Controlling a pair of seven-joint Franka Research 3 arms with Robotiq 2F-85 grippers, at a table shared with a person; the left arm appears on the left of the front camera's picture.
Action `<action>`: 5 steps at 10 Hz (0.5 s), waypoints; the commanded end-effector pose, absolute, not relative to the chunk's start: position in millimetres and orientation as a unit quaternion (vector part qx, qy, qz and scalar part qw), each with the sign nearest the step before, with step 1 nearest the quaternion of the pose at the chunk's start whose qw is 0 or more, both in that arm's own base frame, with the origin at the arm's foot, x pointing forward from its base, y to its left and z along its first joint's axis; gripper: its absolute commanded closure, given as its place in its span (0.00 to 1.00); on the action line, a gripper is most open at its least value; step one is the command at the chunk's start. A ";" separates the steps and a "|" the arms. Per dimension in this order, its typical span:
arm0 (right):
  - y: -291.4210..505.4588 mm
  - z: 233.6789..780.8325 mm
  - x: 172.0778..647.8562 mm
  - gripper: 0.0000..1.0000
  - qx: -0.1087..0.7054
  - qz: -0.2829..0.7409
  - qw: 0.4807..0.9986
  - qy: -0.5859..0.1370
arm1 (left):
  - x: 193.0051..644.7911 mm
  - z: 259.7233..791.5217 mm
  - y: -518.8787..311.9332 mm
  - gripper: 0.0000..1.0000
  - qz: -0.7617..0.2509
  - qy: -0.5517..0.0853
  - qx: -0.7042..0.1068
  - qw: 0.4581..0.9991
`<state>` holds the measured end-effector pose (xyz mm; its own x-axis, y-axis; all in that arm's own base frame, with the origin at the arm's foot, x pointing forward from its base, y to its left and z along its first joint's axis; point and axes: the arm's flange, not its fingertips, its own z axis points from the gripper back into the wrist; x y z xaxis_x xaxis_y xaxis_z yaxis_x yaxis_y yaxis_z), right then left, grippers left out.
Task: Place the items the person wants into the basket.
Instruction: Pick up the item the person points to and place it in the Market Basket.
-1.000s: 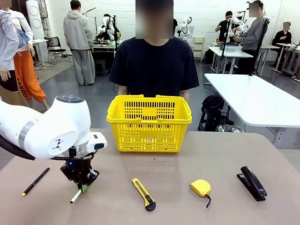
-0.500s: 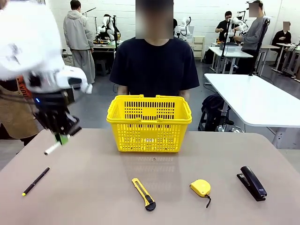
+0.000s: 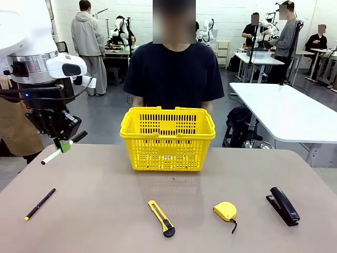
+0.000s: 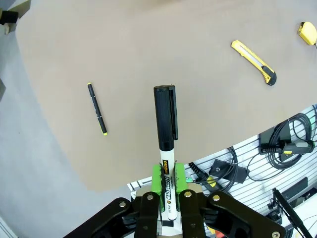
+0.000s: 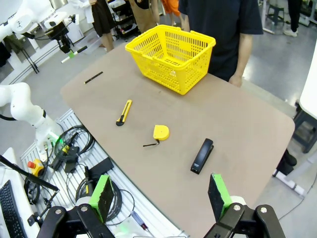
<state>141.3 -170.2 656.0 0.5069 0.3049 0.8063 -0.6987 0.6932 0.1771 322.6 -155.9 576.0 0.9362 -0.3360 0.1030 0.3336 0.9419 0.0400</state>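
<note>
The left gripper (image 3: 64, 143) clenched the marker (image 4: 165, 144) — held left of the basket (image 3: 167, 138), its label print too small to read. The right gripper (image 5: 161, 194) stood released.

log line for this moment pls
left gripper: shut on white marker with black cap, held above table | right gripper: open | yellow-and-black utility knife, thin black pen: on table | yellow plastic basket: not yet reached

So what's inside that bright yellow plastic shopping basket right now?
Nothing visible: the right wrist view looks down into the yellow lattice basket and shows its bare floor. The near wall covers a strip of it. The black-capped white marker is outside, in the left gripper.
</note>
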 end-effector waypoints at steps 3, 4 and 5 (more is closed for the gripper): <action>-170.4 655.2 140.9 0.00 0.251 0.302 0.831 -0.395 | 324.5 577.5 -155.9 0.99 -0.172 -0.056 0.013 0.983; -170.4 655.2 140.9 0.00 0.251 0.302 0.831 -0.395 | 322.6 576.5 -156.4 0.88 -0.171 -0.055 0.011 0.984; -170.4 655.2 140.9 0.00 0.251 0.302 0.831 -0.395 | 347.5 599.4 -177.3 0.88 -0.220 -0.044 -0.003 0.974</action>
<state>141.3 -170.3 656.0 0.5068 0.3048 0.8064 -0.6986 0.6933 0.1770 327.3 -162.2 581.9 0.9254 -0.3635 0.1072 0.3615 0.9316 0.0377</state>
